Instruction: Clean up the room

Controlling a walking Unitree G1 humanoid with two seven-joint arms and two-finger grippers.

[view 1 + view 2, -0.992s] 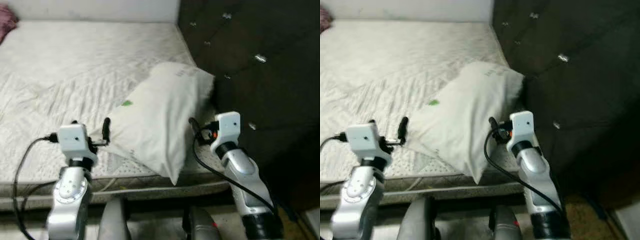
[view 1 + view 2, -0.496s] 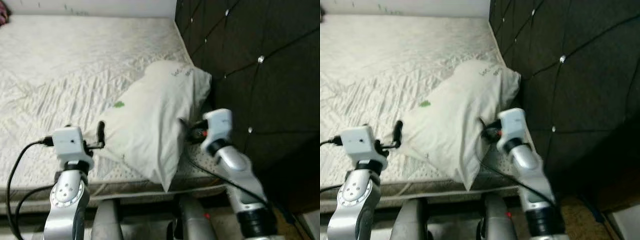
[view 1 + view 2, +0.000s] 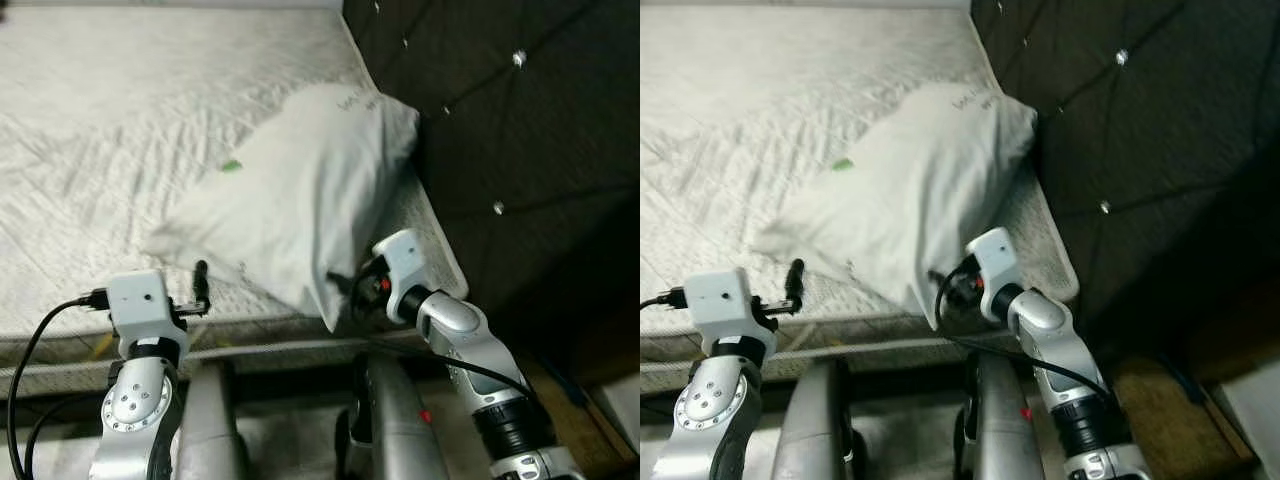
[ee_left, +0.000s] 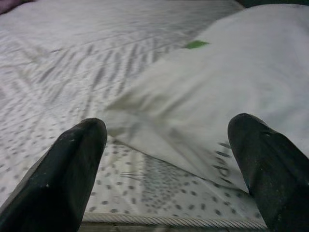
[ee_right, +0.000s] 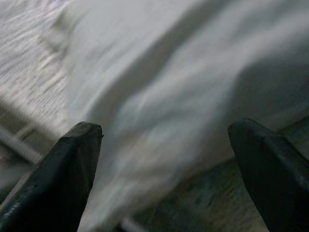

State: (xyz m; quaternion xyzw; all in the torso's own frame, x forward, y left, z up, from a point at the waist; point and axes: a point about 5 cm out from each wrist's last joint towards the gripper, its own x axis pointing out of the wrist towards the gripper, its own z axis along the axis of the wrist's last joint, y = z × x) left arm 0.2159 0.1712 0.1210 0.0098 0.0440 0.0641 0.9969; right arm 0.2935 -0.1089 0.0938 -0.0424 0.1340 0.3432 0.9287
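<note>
A white pillow [image 3: 290,190] lies slantwise on the bare mattress [image 3: 110,120], its far end against the dark tufted headboard [image 3: 520,130] and its near corner reaching toward the mattress edge. A small green mark [image 3: 231,166] shows on its upper face.

The left gripper [image 4: 164,159] hangs at the near edge of the mattress, jaws wide. The pillow's low corner lies ahead of them and between their line, not touching; the dotted mattress cover fills the gap below.

The right gripper [image 5: 164,164] is at the pillow's near corner, on the headboard side, jaws wide as well. Pillow cloth bulges just ahead of them and between the two fingers [image 5: 67,174], very close, though contact cannot be told from the blur. Its black cable [image 3: 950,320] loops down beside the wrist.

Below both arms the bed's front edge [image 3: 260,350] runs across.
</note>
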